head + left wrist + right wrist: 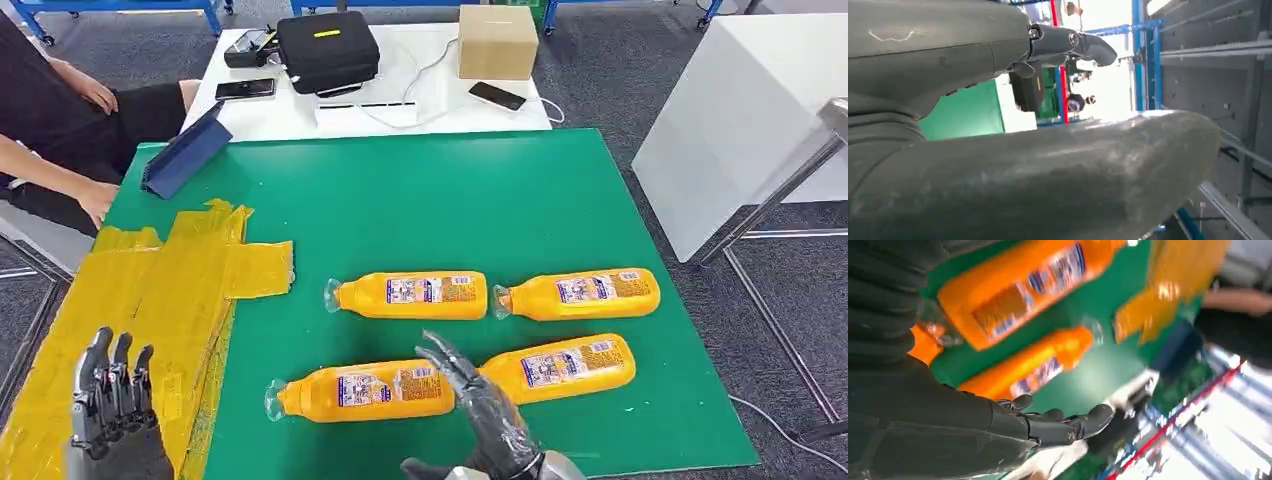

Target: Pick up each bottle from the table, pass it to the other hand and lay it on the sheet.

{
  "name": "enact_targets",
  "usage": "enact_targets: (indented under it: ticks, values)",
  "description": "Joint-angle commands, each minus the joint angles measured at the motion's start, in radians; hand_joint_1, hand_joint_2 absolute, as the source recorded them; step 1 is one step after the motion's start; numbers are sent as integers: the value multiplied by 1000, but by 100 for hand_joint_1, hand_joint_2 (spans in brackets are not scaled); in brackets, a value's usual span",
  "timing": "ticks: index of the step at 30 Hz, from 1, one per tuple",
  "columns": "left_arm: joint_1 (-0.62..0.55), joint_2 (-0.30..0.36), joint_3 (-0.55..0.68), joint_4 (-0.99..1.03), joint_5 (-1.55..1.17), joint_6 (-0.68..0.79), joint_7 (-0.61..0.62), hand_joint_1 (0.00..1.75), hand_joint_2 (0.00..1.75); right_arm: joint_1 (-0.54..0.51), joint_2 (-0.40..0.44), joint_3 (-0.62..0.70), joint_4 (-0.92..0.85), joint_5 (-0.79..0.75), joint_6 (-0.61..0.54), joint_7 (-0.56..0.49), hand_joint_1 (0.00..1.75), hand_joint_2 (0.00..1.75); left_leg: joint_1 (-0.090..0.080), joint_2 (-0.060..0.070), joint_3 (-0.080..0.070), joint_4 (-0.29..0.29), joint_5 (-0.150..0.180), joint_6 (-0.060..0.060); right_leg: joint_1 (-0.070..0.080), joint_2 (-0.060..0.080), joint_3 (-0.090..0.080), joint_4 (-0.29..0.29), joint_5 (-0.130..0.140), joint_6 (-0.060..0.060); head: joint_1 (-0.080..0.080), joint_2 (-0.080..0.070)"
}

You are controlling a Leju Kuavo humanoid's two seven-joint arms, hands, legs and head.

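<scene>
Nearest the camera, two robot hands rise over the green counter (pixel 420 200). Left robot hand (pixel 112 400) hovers over the yellow sheet (pixel 130 300), fingers spread, grasping nothing. Right robot hand (pixel 478 400) is released too, fingers apart, above the near row of bottles. Four orange bottles lie flat: near left (pixel 365 391), near right (pixel 560 367), far left (pixel 410 295), far right (pixel 580 293). None is on the sheet.

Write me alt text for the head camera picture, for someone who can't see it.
Four orange bottles lie on their sides in two rows on a green table, and the robot's open right hand reaches in over the near row. Its open left hand is raised over a yellow sheet at the table's left, where a seated person waits.
</scene>
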Motion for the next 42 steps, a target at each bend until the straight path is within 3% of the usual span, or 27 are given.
enact_targets:
  ticks: [1,5,7,9,17,42]
  values:
    - [-20,-3,-11,56,-3,-7,11,0,0,-89,-55,110,123,17,27,21,0,175,0,4,3,-2,-1,0,1,2,5,-3,0,0,0,0]
    - [-13,49,-17,72,11,11,-6,0,0,-107,-61,140,139,118,12,74,0,175,1,4,5,-3,-1,-1,1,2,7,-4,0,0,0,0]
    - [-5,8,-13,48,1,1,5,0,0,-106,-69,148,133,175,-4,114,0,175,1,4,4,-2,-1,-1,1,1,6,-3,0,0,0,0]
    - [9,-13,-14,23,-20,3,26,0,0,-102,-88,158,119,347,-54,199,0,175,1,5,3,-1,-2,-1,2,2,5,-3,0,0,0,0]
    - [49,-64,41,-5,-40,-64,23,0,0,-67,-122,132,-15,574,-79,346,0,175,0,3,0,0,-2,0,0,1,3,-1,-1,0,0,0]
    - [36,-73,52,10,-40,-101,24,0,0,-104,-94,136,55,551,-26,328,0,175,0,4,1,-1,-1,-1,1,2,3,-2,0,0,0,0]
